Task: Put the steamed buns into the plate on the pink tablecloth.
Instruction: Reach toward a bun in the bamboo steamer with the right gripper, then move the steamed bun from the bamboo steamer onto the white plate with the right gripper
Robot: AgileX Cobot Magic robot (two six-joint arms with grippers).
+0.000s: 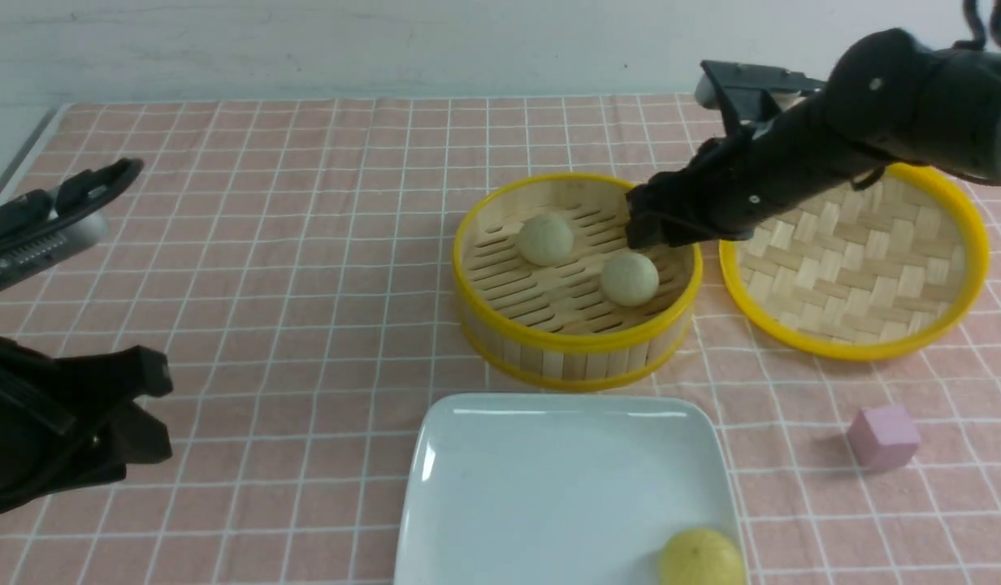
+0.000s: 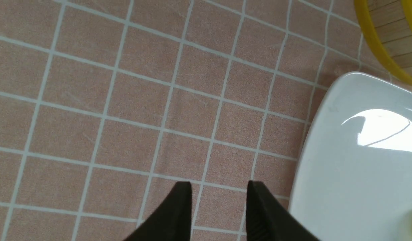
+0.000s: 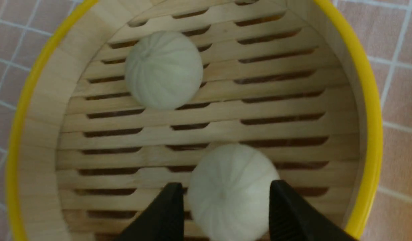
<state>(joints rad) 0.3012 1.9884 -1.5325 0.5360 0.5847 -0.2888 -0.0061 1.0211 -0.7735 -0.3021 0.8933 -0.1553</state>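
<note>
Right Gripper Opens Above the Nearer Bun

Two steamed buns sit inside the steamer (image 1: 578, 343). The nearer bun (image 3: 232, 190) is below the right gripper (image 3: 227, 184), whose fingers stand wide apart, one at each side of it, with nothing in their hold. The farther bun (image 3: 164, 70) lies deeper in the steamer. The white plate (image 1: 565, 479) is just in front of the steamer, on the pink tablecloth (image 1: 305, 284), and it bears only a yellow ball (image 1: 702, 558) (a bun, I think). To the left of the steamer, well apart, the left gripper (image 2: 219, 184) has its fingers parted and holds nothing.

I judge that the nearer bun is not yet in hand. Next, the right gripper should go down evenly around this bun, close softly, and lift it clear of the steamer's rim.
</note>
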